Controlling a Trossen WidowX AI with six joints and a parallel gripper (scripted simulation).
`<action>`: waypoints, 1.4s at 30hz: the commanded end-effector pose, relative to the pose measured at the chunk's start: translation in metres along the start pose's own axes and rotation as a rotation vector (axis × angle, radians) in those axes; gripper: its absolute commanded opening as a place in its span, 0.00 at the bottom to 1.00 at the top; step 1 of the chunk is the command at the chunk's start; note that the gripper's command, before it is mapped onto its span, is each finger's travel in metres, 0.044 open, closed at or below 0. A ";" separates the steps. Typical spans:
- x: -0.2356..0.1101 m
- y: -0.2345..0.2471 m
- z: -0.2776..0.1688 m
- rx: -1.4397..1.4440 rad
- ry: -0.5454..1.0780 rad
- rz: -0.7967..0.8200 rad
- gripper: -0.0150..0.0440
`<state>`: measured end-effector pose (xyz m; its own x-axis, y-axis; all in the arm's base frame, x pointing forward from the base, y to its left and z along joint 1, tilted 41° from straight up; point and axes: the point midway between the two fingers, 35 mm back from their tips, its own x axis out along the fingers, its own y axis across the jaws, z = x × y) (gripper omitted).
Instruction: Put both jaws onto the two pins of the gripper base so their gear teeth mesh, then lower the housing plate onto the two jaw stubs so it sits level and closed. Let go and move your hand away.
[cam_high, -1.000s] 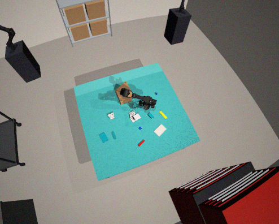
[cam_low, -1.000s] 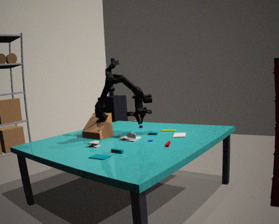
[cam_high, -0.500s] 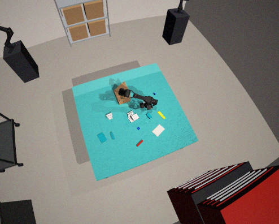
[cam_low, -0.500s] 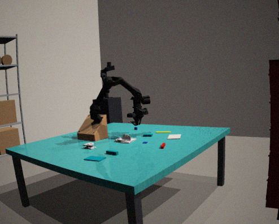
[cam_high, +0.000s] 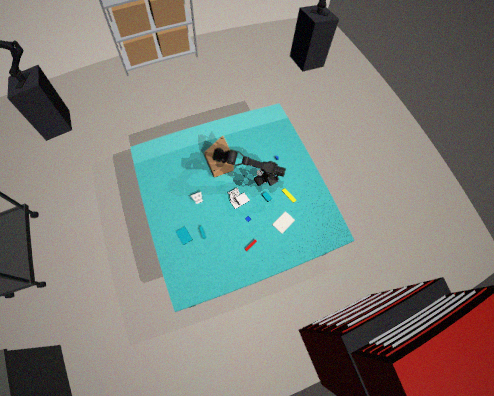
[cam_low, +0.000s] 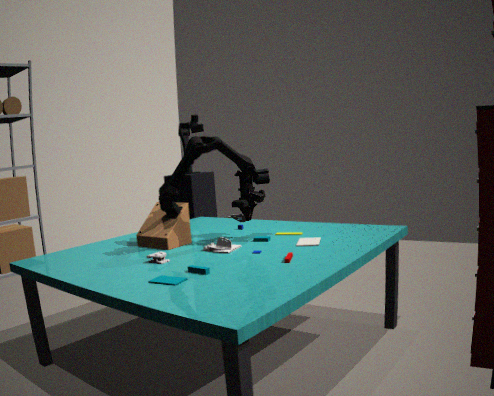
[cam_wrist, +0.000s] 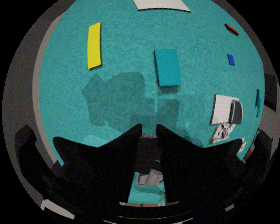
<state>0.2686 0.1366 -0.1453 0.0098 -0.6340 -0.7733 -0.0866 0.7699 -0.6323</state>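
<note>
My gripper (cam_high: 263, 177) (cam_low: 244, 215) (cam_wrist: 149, 127) is shut on a jaw (cam_low: 236, 217) (cam_wrist: 150, 178), grey with a dark part, held above the table. The fingers hide much of it. The white gripper base (cam_high: 234, 193) (cam_low: 214, 248) (cam_wrist: 221, 132) lies on the table, away from the gripper. A ribbed white part (cam_high: 242, 199) (cam_wrist: 221, 109) with an upright dark grey piece (cam_low: 224, 243) (cam_wrist: 236, 111) is beside or on it; whether it sits on a pin I cannot tell. A smaller white piece (cam_high: 197, 197) (cam_low: 158, 257), perhaps the housing plate, lies apart.
A teal block (cam_high: 266, 196) (cam_low: 261, 239) (cam_wrist: 167, 67), a yellow bar (cam_high: 289, 195) (cam_wrist: 94, 46) and a white slab (cam_high: 283, 222) (cam_low: 308, 242) lie near the arm. Blue, red and teal pieces lie farther off. The arm stands on a wooden wedge (cam_high: 214, 166) (cam_low: 159, 232).
</note>
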 end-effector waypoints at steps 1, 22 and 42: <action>0.003 0.001 -0.001 -0.012 0.007 0.001 0.32; 0.038 0.001 0.000 -0.012 0.006 0.000 0.32; 0.071 0.000 -0.002 -0.012 0.007 -0.003 0.32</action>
<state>0.2701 0.0965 -0.1950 0.0057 -0.6302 -0.7764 -0.0878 0.7731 -0.6281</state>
